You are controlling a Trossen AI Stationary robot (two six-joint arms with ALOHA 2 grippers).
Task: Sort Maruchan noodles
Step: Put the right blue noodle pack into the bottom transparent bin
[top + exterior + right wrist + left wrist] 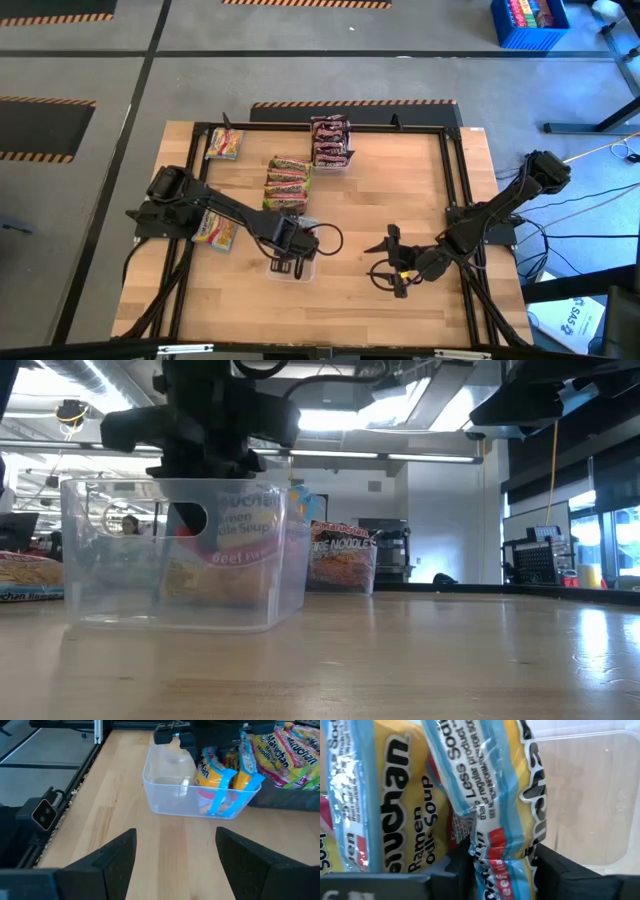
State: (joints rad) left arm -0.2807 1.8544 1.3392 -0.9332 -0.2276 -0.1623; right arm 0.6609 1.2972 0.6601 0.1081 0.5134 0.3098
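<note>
**High view: left claw lowering packet into tray**

Left claw (290, 247) hangs over the clear tray (165, 802) at the near middle of the table (400, 190), its fingers part-closed on a yellow packet (512, 805) standing on edge, long axis upright, straight below the claw and inside the tray beside a second yellow packet (395, 815). Release looks like the next call. Right claw (397, 262) waits to the right, open and empty. Green packets (287, 182) and brown packets (329, 140) lie farther back; the left arm is nearer them.
</note>
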